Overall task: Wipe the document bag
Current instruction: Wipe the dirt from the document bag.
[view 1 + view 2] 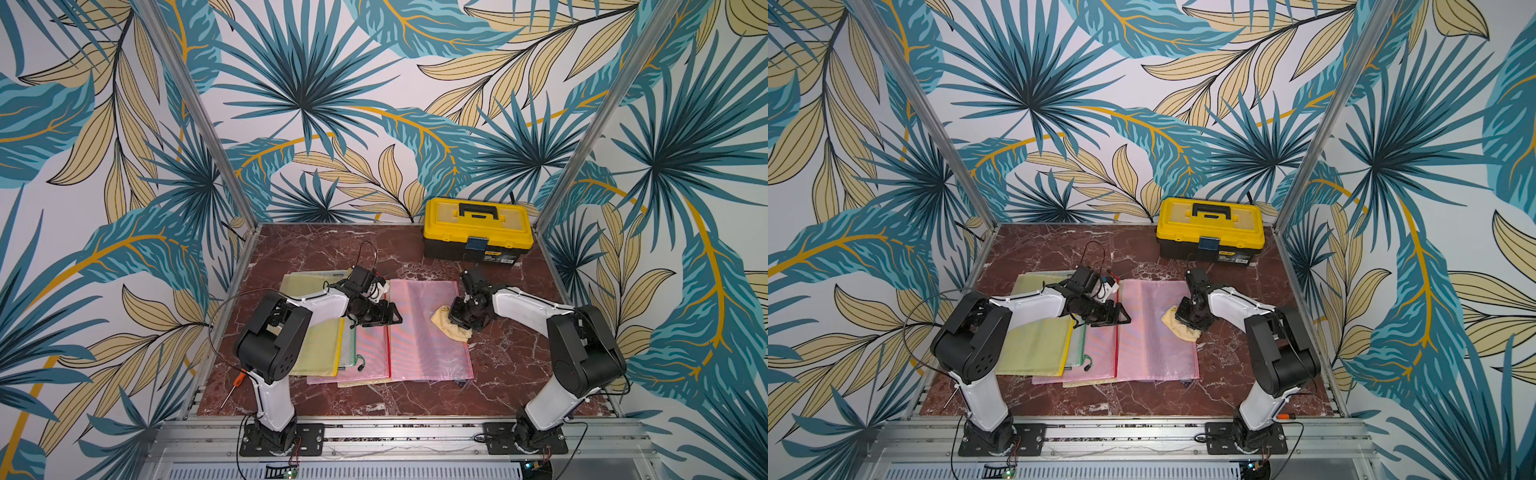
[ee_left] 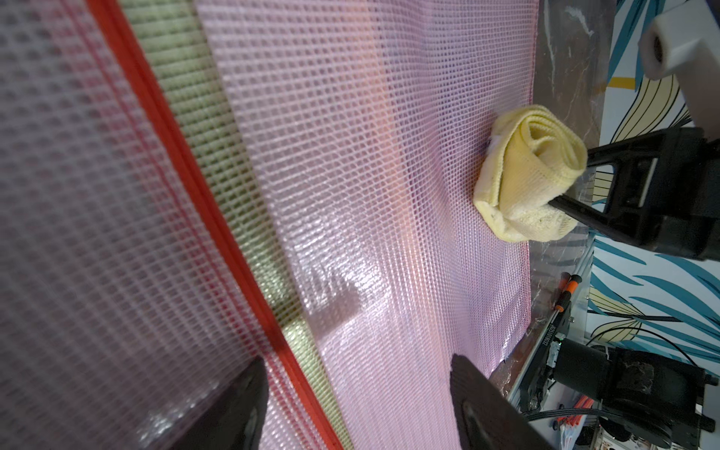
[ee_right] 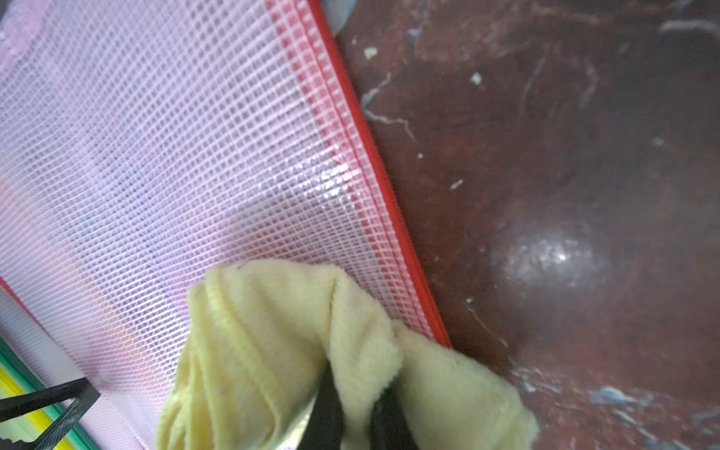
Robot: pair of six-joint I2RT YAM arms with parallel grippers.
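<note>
Marble table [image 1: 332,249], arm [image 1: 523,303] folded, right pincer [image 3: 356,393] pinching cloth [image 1: 441,323] on bag [image 1: 428,345] edge

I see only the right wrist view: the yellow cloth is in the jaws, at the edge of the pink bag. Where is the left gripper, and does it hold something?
Observer: The left gripper has open jaws and holds nothing. It stands above a red zipper, on the side of the pink bag opposite the yellow cloth.
Operator: Is anything at the far end of the table?
Observer: Yes, a closed yellow toolbox stands at the back, apart from the bag.
Operator: What lies on the left arm's side?
Observer: A yellow bag lies there, overlapping other bags in a pile.
</note>
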